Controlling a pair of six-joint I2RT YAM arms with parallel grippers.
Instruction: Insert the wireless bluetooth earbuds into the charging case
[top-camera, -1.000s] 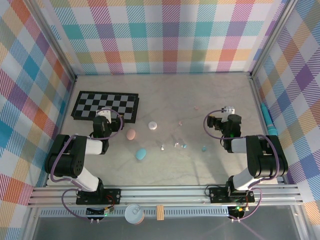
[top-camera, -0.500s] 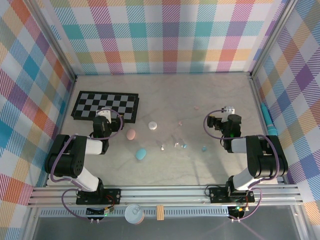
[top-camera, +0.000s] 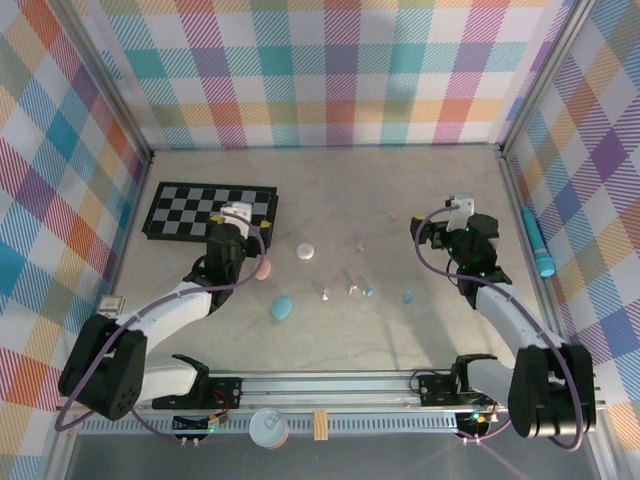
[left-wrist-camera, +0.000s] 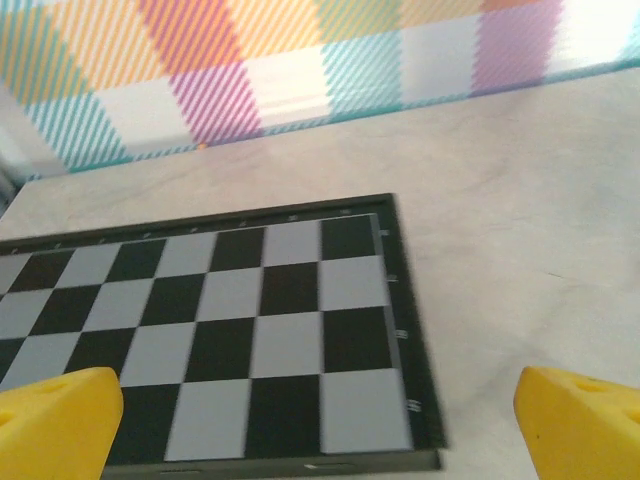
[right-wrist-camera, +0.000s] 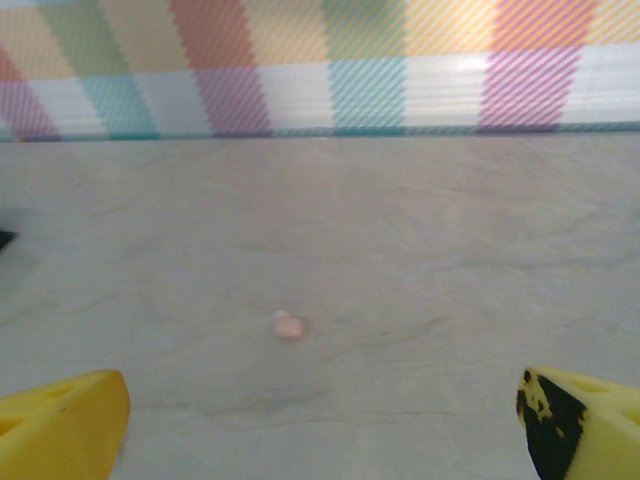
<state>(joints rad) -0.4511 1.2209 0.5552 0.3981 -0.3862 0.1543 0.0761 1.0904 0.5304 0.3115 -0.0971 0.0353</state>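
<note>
Pink and blurry, a likely earbud (right-wrist-camera: 289, 325) lies loose on the tabletop (right-wrist-camera: 420, 230) ahead of the right end effector (right-wrist-camera: 320, 425), which is spread apart like the left end effector (left-wrist-camera: 320, 430); an off-centre close could flick it away.

i read the walls (top-camera: 330, 70) as pastel plaid: orange, teal, purple, yellow, white. the table (top-camera: 330, 180) is pale grey with faint veins. the board (top-camera: 212, 212) has black and grey checks inside a black rim. there is a pink case (top-camera: 263, 268), a white case (top-camera: 305, 251) and a light blue case (top-camera: 282, 307). pink buds (top-camera: 393, 215), whitish buds (top-camera: 325, 294) and light blue buds (top-camera: 408, 296) come in pairs. on my wrist feeds the left gripper (left-wrist-camera: 320, 425) has yellow pads (left-wrist-camera: 60, 420). the right gripper (right-wrist-camera: 320, 420) does too, with one pad (right-wrist-camera: 580, 420) smudged black. the arms (top-camera: 170, 305) are black and white, their cables (top-camera: 430, 262) purple.
</note>
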